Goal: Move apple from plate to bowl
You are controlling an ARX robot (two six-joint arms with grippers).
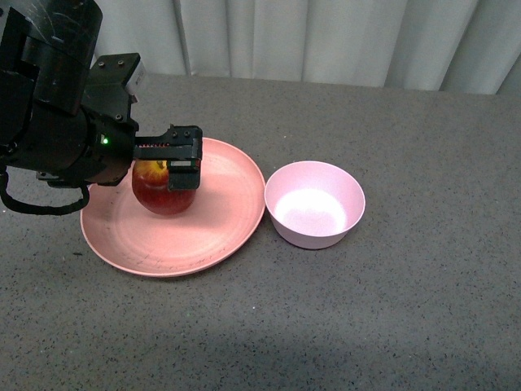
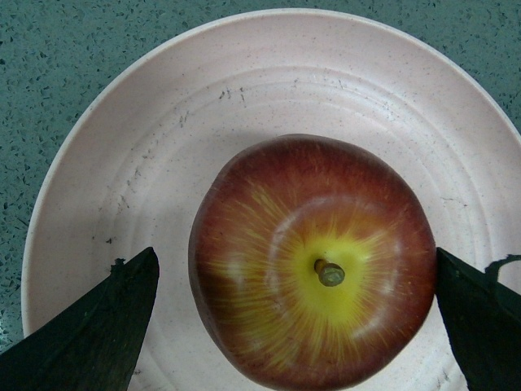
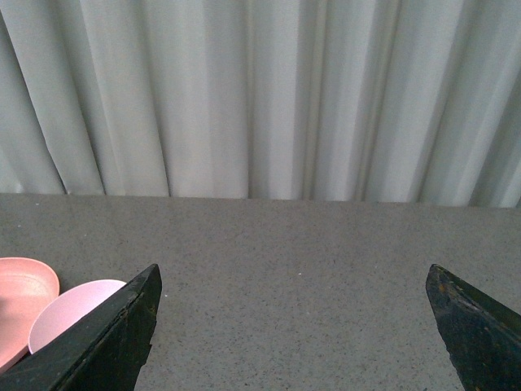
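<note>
The dark-red apple (image 1: 163, 194) with a yellow patch round its stem sits on the wide salmon-pink plate (image 1: 220, 236) at the left. My left gripper (image 1: 175, 163) is open right over it, one finger on each side of the apple. In the left wrist view the apple (image 2: 313, 261) fills the space between the two black fingertips (image 2: 98, 334), one close to its skin, the other a little apart, with the plate (image 2: 163, 138) under it. The small pale-pink bowl (image 1: 315, 204) stands empty just right of the plate. My right gripper (image 3: 293, 326) is open and empty above bare table.
The grey speckled table (image 1: 423, 309) stretches round the dishes. A pale curtain (image 1: 326, 37) hangs along its far edge. In the right wrist view the bowl's rim (image 3: 69, 305) and the plate's edge (image 3: 20, 297) show beside one finger.
</note>
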